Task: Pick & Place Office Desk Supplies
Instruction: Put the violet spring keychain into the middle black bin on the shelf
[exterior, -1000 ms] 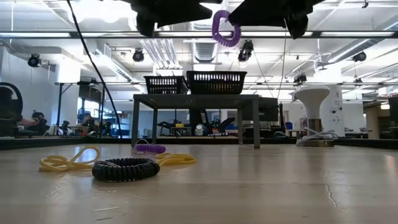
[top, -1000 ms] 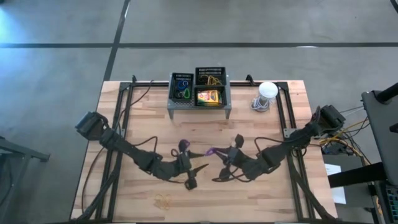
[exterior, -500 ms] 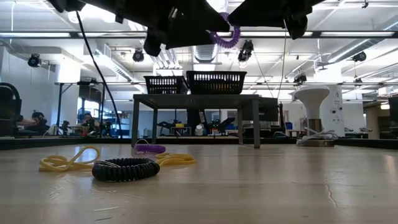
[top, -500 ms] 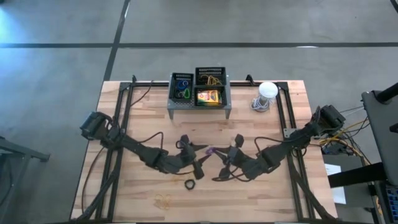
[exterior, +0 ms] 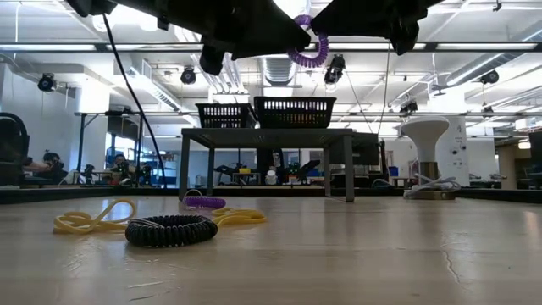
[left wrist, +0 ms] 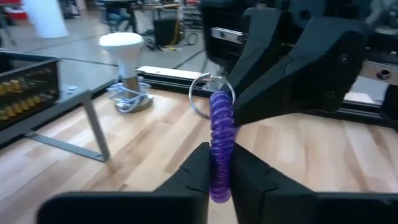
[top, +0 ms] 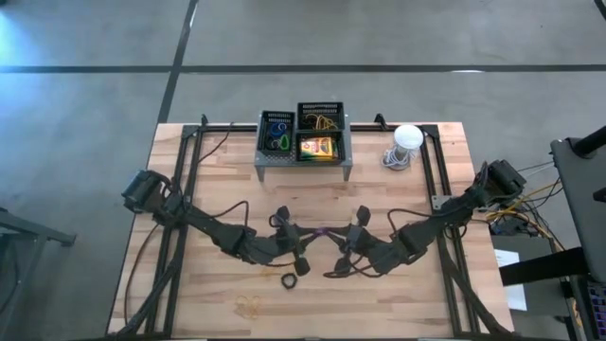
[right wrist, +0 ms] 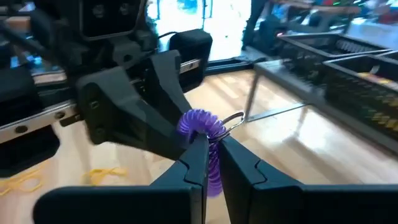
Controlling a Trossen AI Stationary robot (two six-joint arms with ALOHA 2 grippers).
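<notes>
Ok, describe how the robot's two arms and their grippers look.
Both arms are dark, jointed and slender, each trailing a thin black cable along the wood table. The left gripper and right gripper each end in two matte black, wedge-shaped fingers. No markings show on them.

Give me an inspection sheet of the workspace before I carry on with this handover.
Surface: wooden table, bare at the front right.
Job's things: purple coil band in the air, gripped from both sides; black coil band, second purple band and tan rubber bands on the table; crayon box in the mesh rack.
Clutter: white-domed object at the back right.
Grippers: left gripper and right gripper both shut on the purple coil band.
Cables: some run along both arms.
Surroundings: open workshop beyond the table.
</notes>
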